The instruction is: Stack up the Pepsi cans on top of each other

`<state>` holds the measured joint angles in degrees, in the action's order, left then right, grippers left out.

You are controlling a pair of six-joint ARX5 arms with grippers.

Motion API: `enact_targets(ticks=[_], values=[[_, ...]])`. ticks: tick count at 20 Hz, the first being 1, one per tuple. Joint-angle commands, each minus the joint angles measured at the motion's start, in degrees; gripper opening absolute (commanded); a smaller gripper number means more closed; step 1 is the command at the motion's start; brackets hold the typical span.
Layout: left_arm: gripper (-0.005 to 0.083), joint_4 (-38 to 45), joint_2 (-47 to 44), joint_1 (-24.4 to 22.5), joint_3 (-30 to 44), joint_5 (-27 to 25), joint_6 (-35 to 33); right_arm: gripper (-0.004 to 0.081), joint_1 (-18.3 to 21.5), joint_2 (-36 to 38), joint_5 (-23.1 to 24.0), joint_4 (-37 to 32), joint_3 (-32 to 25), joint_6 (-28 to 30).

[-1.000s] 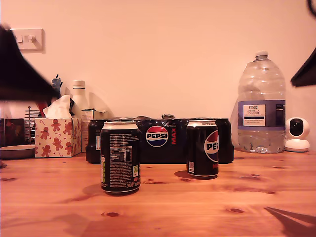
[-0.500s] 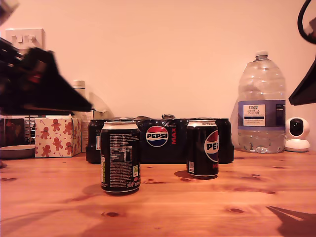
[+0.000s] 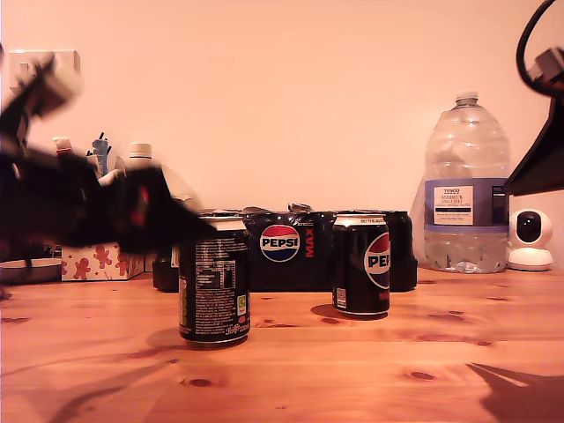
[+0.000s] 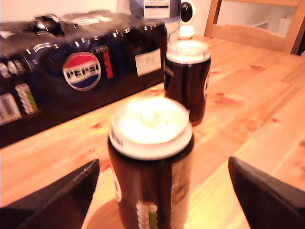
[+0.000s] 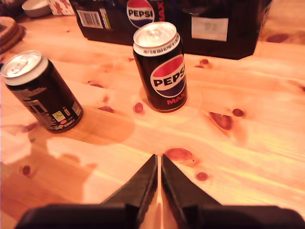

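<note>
- My first end effector (image 4: 159,188) stands wide open, its two dark fingers (image 4: 57,198) spread to either side of the near black Pepsi Max can with a silver top (image 4: 150,162); the can sits between the fingers without either one visibly touching it.
- In the exterior view that same near can (image 3: 214,280) stands upright on the wooden table (image 3: 352,370), its white small print facing the camera, and the blurred dark first arm reaches in from the exterior view's left with its tip just at the can's upper edge.
- The second black Pepsi Max can with the round red-white-blue logo (image 3: 361,264) stands upright farther back and toward the exterior view's right, well apart from the first end effector; the first wrist view shows it beyond the near can (image 4: 187,78).
- My second end effector (image 5: 158,183) has its jaws drawn narrow, the fingertips nearly meeting with only a thin slit between, and it grips nothing.
- It hangs above bare table, with the logo can (image 5: 159,67) beyond its tips and the small-print can (image 5: 40,90) farther off to one side; both stand apart from it.
- The wide black shrink-wrapped Pepsi Max multipack (image 3: 286,251) lies behind both cans against the wall.
- A large clear plastic water bottle (image 3: 465,189) stands at the exterior view's far right.
</note>
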<state>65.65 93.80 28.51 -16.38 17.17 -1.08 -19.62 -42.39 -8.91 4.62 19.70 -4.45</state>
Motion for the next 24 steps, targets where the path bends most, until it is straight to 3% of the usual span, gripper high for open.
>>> enact_targets(ticks=[1,6,9,10,12,13,15,20,24], values=[[0.0783,5.1,4.5,0.1,-0.3,0.4,-0.5,-0.0011,-0.3,-1.1,-0.2,-2.4,0.8,0.1],[0.0783,8.0,8.0,0.1,-3.6,0.8,-0.5,0.0008,-0.8,-4.4,-0.2,-6.1,0.8,-0.1],[0.0783,6.2,10.2,0.2,-7.1,1.0,-0.5,0.0137,-2.4,-7.2,-0.2,-8.5,0.8,-0.1],[0.0783,5.6,11.0,0.2,-8.2,1.6,-0.5,0.0273,-3.0,-8.2,-0.1,-11.0,0.8,0.0],[0.0783,4.1,12.2,0.2,-9.9,2.0,-0.5,0.0643,-4.2,-10.7,2.0,-16.5,0.8,-0.4],[0.0783,3.4,12.6,0.2,-10.5,2.0,-0.5,0.0733,-4.6,-11.9,3.0,-18.0,0.8,-0.3],[0.0783,2.6,12.7,0.2,-11.0,2.0,-0.5,0.0743,-4.9,-14.7,3.5,-22.1,0.8,1.1],[0.0783,1.5,12.7,0.2,-11.1,2.0,-0.5,0.074,-4.7,-26.4,3.4,-44.5,0.8,2.9],[0.0783,1.3,12.7,0.2,-11.1,1.9,-0.5,0.074,-3.7,-37.5,3.4,-55.3,1.2,3.0]])
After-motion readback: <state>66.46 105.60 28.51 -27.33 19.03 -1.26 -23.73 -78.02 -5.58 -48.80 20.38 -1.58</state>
